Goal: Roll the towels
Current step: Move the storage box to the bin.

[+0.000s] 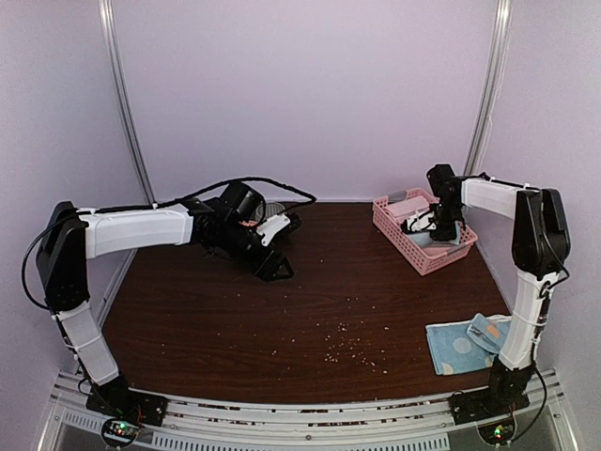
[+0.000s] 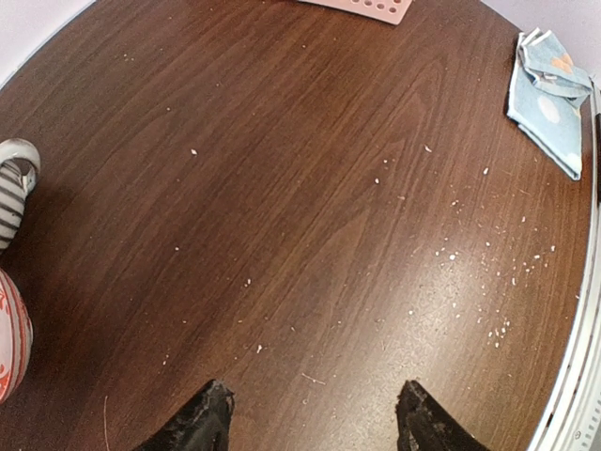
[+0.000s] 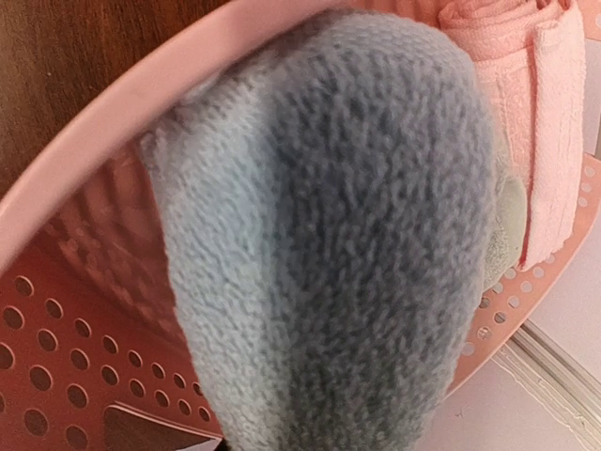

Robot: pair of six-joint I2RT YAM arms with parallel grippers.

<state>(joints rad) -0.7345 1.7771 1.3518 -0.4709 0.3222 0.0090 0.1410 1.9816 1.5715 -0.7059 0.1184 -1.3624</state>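
Top external view: the left gripper (image 1: 274, 268) is seen in the upper middle of the frame, low over the dark wooden table (image 1: 282, 319). The right gripper (image 1: 439, 233) is lowered into the pink basket (image 1: 413, 252) at the upper right. A dotted towel (image 1: 460, 346), light blue, is noted flat on the table at the lower right, beside the right arm's base, with one side bunched into a fold. Pale crumbs (image 1: 343, 343) are scattered over the lower centre of the table.

Left wrist view: the two black fingers (image 2: 202, 423) are seen apart at the bottom of the frame, with only bare table between them; the left gripper (image 2: 315, 423) is recorded as released and holding nothing. The dotted towel (image 2: 549, 99) appears at the upper right, orange marks visible on its folded part. A corner of the pink basket (image 2: 362, 7) is cut by the top edge. A striped object (image 2: 11, 188) and a red-patterned object (image 2: 9, 334) are partly seen at the left edge; neither can be identified.

Right wrist view: the frame is mostly filled by a light blue towel (image 3: 329, 235), very close to the lens and lying over the perforated wall of the pink basket (image 3: 113, 122). A pink towel (image 3: 526, 103), rolled, is seen in the basket at the upper right. The fingers are hidden by the towel, so it cannot be told whether the right gripper is clenched or grasping it.
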